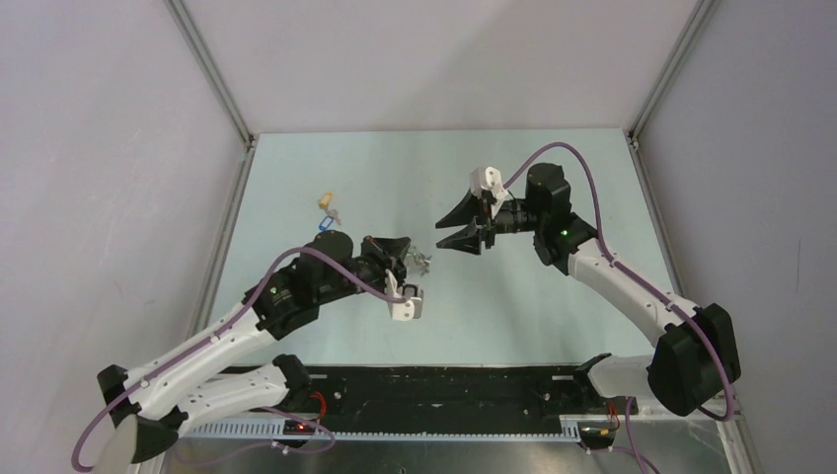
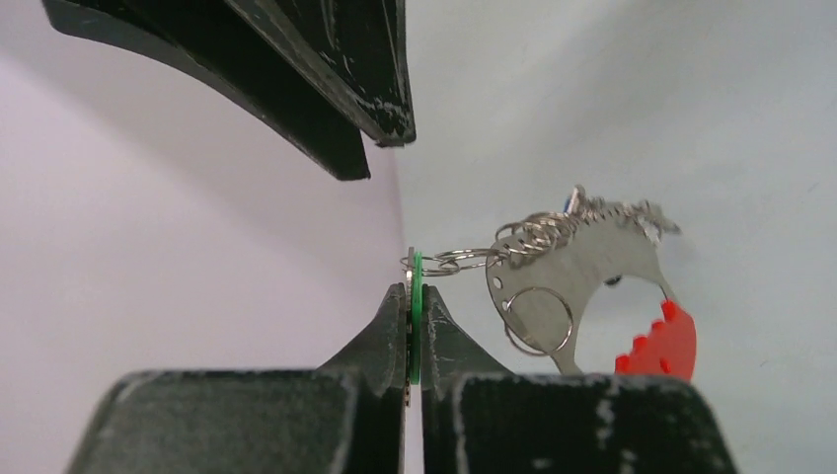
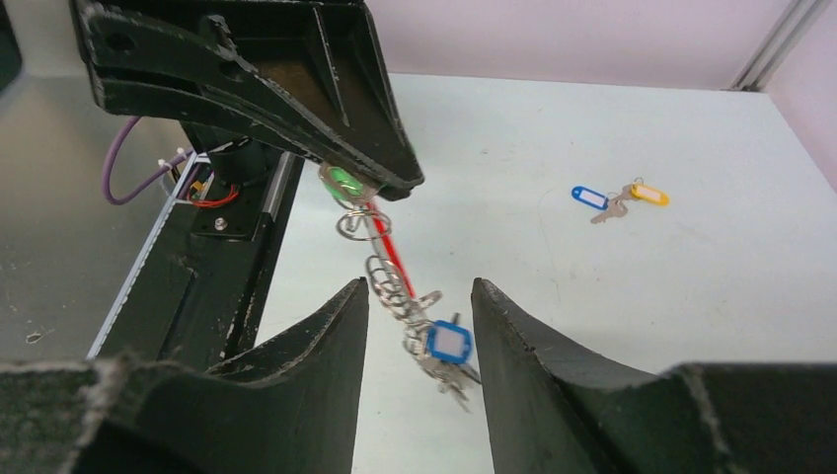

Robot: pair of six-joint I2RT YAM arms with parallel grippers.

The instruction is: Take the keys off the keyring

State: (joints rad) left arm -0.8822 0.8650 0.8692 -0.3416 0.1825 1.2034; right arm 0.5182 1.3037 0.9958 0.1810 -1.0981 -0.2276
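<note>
My left gripper [image 1: 407,255] is shut on the green tag [image 2: 417,269] of one key and holds the bunch above the table. From that tag hangs the keyring [image 2: 577,272], a silver piece with small rings and a red band [image 2: 666,341]. In the right wrist view the green tag [image 3: 343,181], the red band [image 3: 387,242] and a blue-tagged key [image 3: 449,343] hang in a chain. My right gripper [image 3: 419,296] is open, its fingertips just short of the hanging bunch; it also shows in the top view [image 1: 446,231].
Two loose keys lie on the table at the far left, one with a blue tag [image 3: 590,197] and one with a tan-yellow tag [image 3: 649,195]; both show in the top view [image 1: 327,212]. Grey walls enclose the table; a black rail [image 1: 444,390] runs along the near edge.
</note>
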